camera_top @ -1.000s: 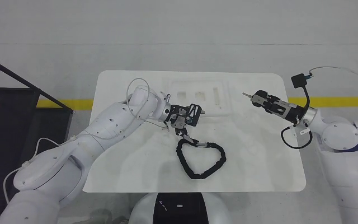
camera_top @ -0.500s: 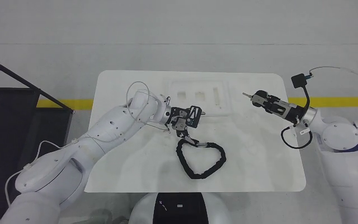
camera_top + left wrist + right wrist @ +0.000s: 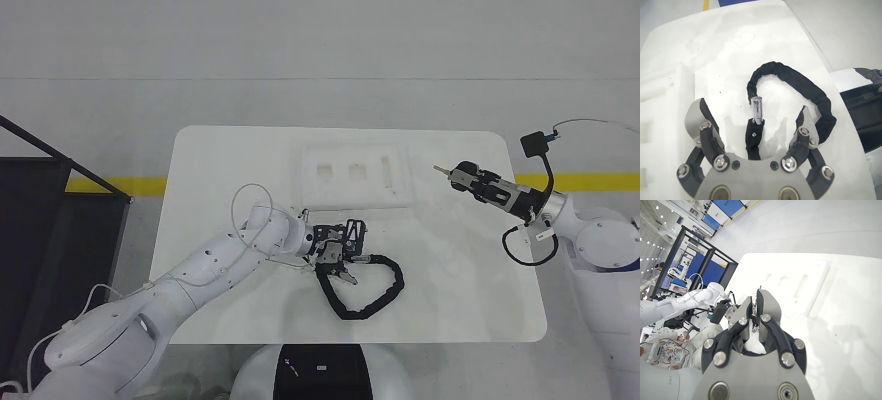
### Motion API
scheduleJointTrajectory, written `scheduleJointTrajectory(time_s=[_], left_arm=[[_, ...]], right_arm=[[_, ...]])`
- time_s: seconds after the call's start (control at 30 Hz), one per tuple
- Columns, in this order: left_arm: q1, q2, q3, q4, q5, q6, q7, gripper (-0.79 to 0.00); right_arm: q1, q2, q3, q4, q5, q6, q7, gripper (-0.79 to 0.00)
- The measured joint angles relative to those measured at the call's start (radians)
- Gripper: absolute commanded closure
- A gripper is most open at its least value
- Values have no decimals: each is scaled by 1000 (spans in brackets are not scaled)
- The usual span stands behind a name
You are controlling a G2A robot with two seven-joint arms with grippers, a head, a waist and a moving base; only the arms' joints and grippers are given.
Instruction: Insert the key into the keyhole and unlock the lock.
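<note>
Lock [image 3: 395,285], a black-sleeved chain loop, lies at the table's [image 3: 480,290] near middle. The left jaws stand spread either side of its chrome cylinder [image 3: 757,108] without touching it, probably to steady the keyhole end. A white foam tray [image 3: 350,175] sits behind. Well apart to the right, the right jaws clench the key [image 3: 440,170] aloft, and nothing seems to stand between.

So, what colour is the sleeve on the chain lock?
The sleeve is black; the left wrist view shows it best.

White table [image 3: 480,260] — chain lock [image 3: 345,312], foam tray [image 3: 340,192].
</note>
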Motion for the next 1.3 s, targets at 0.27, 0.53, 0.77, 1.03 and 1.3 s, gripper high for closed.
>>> scheduleJointTrajectory(time_s=[0.27,0.53,0.77,1.03,1.3], left_arm=[[36,-1,-19,-29,10,44,-98,-785],[37,-22,-10,-22,56,60,-124,-579],[38,-41,-9,4,74,80,-130,-511],[42,-56,-17,33,89,94,-129,-379],[34,-76,-23,69,80,84,-130,0]], right_arm=[[0,0,0,0,0,0,0,0],[0,0,0,0,0,0,0,0],[0,0,0,0,0,0,0,0],[0,0,0,0,0,0,0,0],[0,0,0,0,0,0,0,0]])
